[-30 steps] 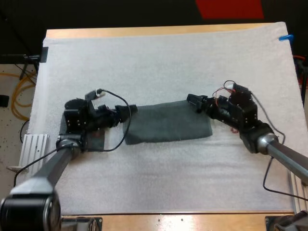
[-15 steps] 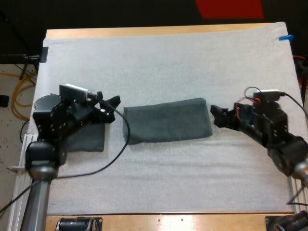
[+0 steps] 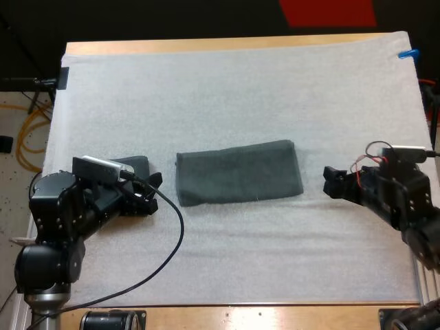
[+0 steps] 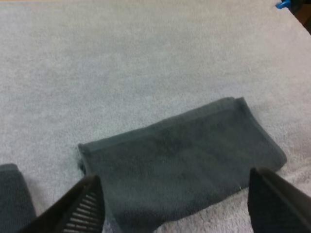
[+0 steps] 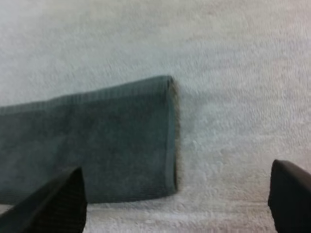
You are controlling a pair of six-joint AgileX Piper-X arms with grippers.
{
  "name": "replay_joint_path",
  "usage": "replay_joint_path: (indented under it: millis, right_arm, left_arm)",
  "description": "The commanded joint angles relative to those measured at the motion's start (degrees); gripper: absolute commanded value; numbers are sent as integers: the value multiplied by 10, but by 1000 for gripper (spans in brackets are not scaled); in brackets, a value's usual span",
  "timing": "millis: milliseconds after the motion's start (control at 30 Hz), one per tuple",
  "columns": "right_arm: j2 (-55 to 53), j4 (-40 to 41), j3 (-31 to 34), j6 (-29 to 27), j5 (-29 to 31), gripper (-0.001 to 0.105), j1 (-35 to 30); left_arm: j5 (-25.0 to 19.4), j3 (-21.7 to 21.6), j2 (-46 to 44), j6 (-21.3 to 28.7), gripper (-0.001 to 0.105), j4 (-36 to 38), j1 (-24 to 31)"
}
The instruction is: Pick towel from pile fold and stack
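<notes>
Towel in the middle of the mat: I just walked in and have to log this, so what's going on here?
A folded dark towel lies flat in the middle of the white mat. Nothing holds it: the left gripper and the right gripper sit open at either end, clear of it. A second towel lies by the left gripper, partly under that arm.

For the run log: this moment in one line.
towel: folded, mid-mat | left fingers: open, off towel | right fingers: open, off towel

Folded towel [image 3: 239, 172] flat on mat [image 3: 227, 89]
</notes>
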Motion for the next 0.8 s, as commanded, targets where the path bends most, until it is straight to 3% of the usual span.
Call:
replay_joint_path:
  millis: [0,100,233,433,767]
  right_arm:
    - [12,1,-13,-2,3,74,-4]
    - [68,1,-48,-3,-15,74,-29]
    - [152,1,-106,-19,-105,74,-95]
    - [297,1,-172,-51,-229,74,-175]
    - [474,-2,-216,-80,-325,74,-182]
  left_arm:
    - [7,-4,-2,-4,62,2,0]
    - [55,-4,2,-19,62,2,-3]
    - [105,-4,2,-38,62,2,-3]
    - [113,-4,2,-38,62,46,-3]
    - [134,-4,2,-38,62,98,-3]
